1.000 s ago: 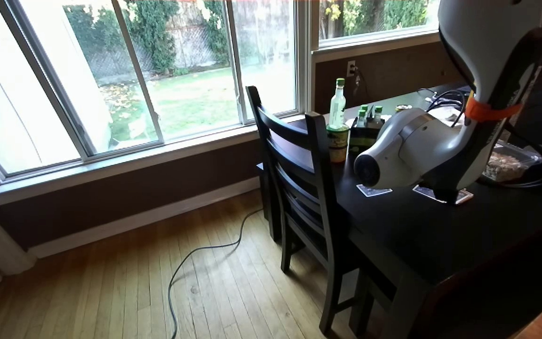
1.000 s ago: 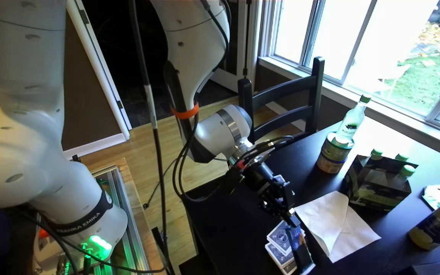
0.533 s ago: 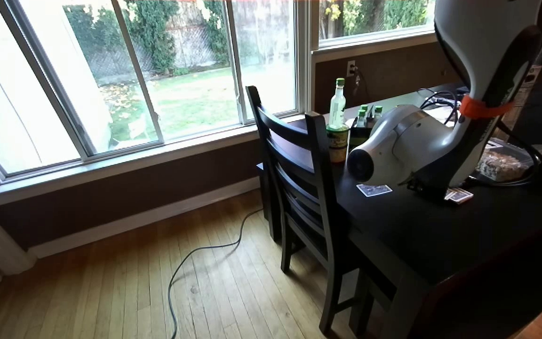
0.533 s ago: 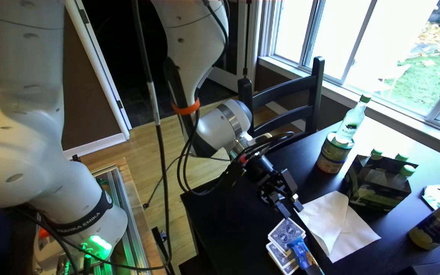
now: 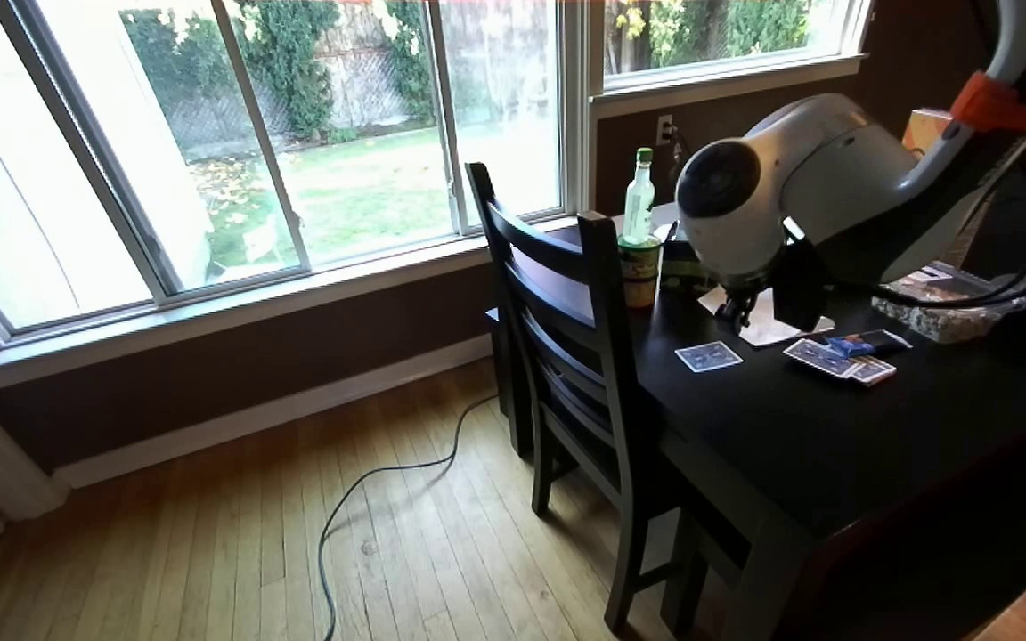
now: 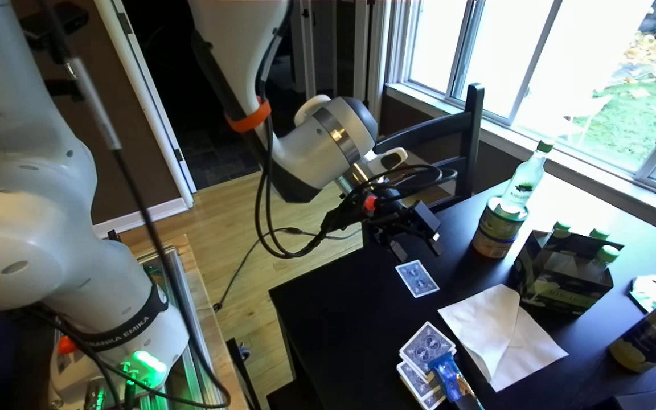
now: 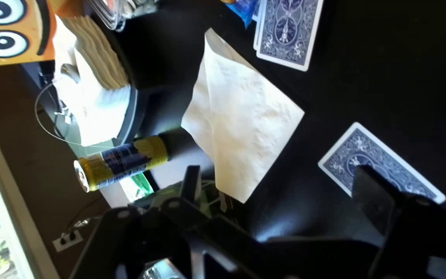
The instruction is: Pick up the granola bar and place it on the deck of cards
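The granola bar (image 6: 453,382), in a blue wrapper, lies with one end across the deck of cards (image 6: 423,348) and its other end reaching off over the black table. In an exterior view the bar (image 5: 867,344) rests against the blue-backed cards (image 5: 818,356). A corner of the bar (image 7: 246,8) shows at the top of the wrist view beside the cards (image 7: 288,33). Away from them, above a single loose card (image 6: 417,278), hangs my gripper (image 6: 417,249). Its fingers (image 7: 374,193) stand wide apart with nothing between them.
A white napkin (image 6: 501,336) lies beside the cards. Behind it are a bottle carrier (image 6: 567,279), a jar (image 6: 496,236) with a bottle (image 6: 524,181) on top, and a yellow-blue can (image 6: 655,336). A chair (image 5: 557,303) stands at the table edge; a clear container (image 5: 945,312) sits near the bar.
The gripper has opened and let go of the granola bar, which stays on the cards. The arm has risen and drawn away, uncovering the cards and the loose card.
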Controlling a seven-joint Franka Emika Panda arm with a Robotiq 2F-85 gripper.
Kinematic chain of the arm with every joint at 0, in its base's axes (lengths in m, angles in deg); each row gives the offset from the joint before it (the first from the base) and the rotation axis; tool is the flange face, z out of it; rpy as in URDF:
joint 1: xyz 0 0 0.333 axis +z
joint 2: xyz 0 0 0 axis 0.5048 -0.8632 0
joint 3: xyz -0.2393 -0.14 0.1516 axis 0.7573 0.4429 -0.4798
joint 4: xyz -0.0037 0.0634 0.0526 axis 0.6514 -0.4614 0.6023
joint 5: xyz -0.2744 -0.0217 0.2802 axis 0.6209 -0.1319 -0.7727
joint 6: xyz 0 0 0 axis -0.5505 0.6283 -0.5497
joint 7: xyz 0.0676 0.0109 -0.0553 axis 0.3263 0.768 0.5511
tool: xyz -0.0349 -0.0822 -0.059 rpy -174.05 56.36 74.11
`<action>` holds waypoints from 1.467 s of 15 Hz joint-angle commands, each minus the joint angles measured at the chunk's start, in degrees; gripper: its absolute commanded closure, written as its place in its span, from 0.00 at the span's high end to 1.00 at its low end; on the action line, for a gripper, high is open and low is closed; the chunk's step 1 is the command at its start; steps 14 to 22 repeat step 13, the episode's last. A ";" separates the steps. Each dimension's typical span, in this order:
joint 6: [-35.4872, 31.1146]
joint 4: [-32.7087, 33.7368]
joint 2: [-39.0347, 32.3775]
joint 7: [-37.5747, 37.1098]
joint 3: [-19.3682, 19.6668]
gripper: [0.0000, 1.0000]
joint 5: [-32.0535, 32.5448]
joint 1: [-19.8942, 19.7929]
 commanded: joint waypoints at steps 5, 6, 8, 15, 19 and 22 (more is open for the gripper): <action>-30.31 -9.64 14.81 27.95 11.09 1.00 -21.02 -5.74; -33.30 -10.96 14.61 32.09 12.36 1.00 -25.05 -5.95; -40.47 -13.53 14.44 40.23 14.48 1.00 -33.67 -6.10; -39.41 -12.22 13.19 37.95 14.45 1.00 -31.28 -5.96; -39.41 -12.22 13.19 37.95 14.45 1.00 -31.28 -5.96; -39.41 -12.22 13.19 37.95 14.45 1.00 -31.28 -5.96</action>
